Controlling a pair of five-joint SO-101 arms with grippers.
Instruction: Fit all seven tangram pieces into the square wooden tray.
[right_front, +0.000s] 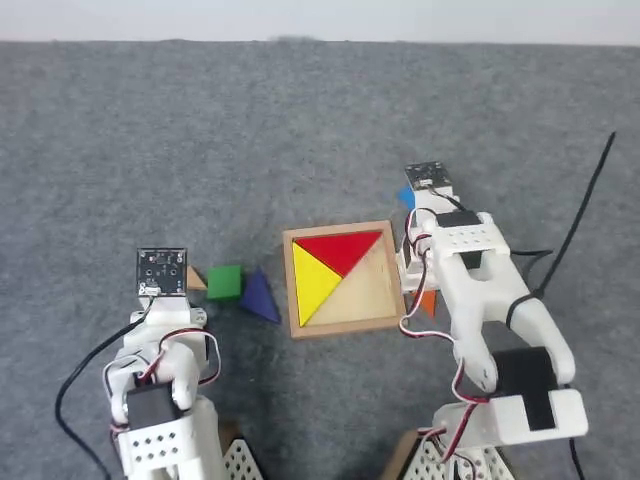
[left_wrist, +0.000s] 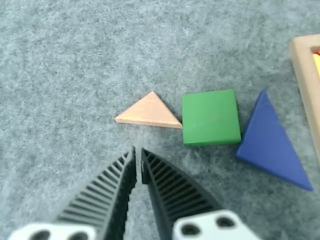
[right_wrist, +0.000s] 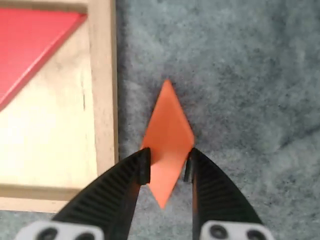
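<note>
Left pincer (left_wrist: 138, 153) closed, right pincer (right_wrist: 167, 167) pinching rhomboid (right_wrist: 168, 122)

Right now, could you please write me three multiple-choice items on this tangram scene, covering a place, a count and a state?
1. How many pieces lie in the wooden tray?
A) two
B) four
C) seven

2. Where is the green square?
A) in the tray
B) on the grey mat, right of the tray
C) on the mat, between the tan triangle and the blue triangle

3. The right gripper has its fingers:
A) spread wide above the tray
B) shut on the orange parallelogram
C) shut on the green square

Answers:
1 A: just the red triangle and the yellow triangle sit inside.
2 C: those two flank it.
3 B: one finger meets each side of it.
</note>
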